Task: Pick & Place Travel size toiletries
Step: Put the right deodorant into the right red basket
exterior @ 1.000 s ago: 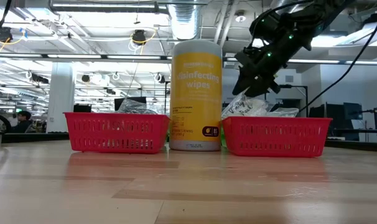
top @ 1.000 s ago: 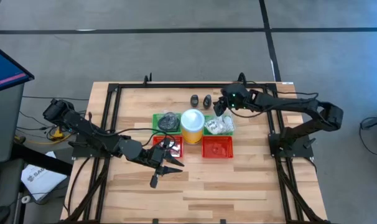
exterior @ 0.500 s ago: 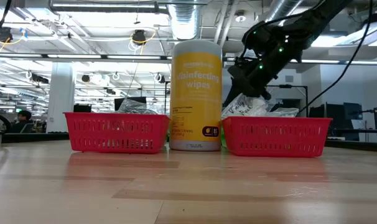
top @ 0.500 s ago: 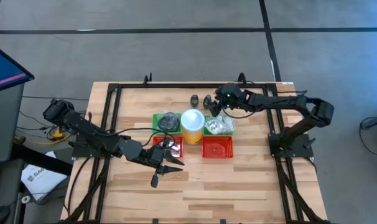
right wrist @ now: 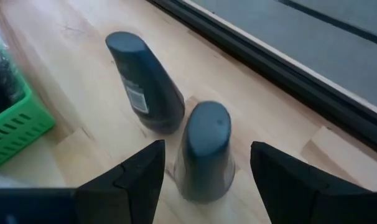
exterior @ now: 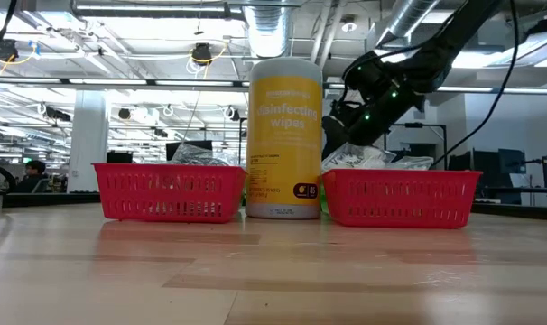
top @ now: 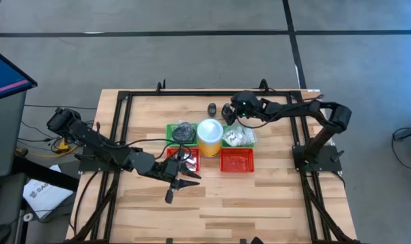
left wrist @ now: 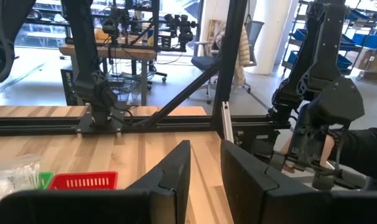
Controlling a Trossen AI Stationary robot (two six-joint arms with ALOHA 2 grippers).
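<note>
Two tiny black bottles stand upright on their bases near the table's far edge. In the right wrist view one bottle [right wrist: 204, 146] sits between the spread fingers of my right gripper [right wrist: 206, 163], which is open and touches nothing. The other bottle [right wrist: 145, 81] stands just to the left of it, [top: 211, 108] in the high view. My right gripper [top: 230, 112] reaches in from the table's right. Clear-wrapped white packets [top: 238, 137] lie in the right green tray, a dark item [top: 183, 132] in the left green tray. My left gripper [top: 179, 181] waits, open, near the left red tray [top: 185, 160].
A yellow cylinder with a white top [top: 209, 135] stands between the trays, close to my right arm's left side. A red tray [top: 237, 161] lies nearer than the packets. A black frame rail [top: 212, 93] runs along the far edge behind the bottles. Bare wood lies toward the near edge.
My right gripper has moved toward the table's left and dropped lower, from over the right green tray's far corner to the two black bottles, and now straddles one of them. The bottles, the trays and my left arm have kept still.
</note>
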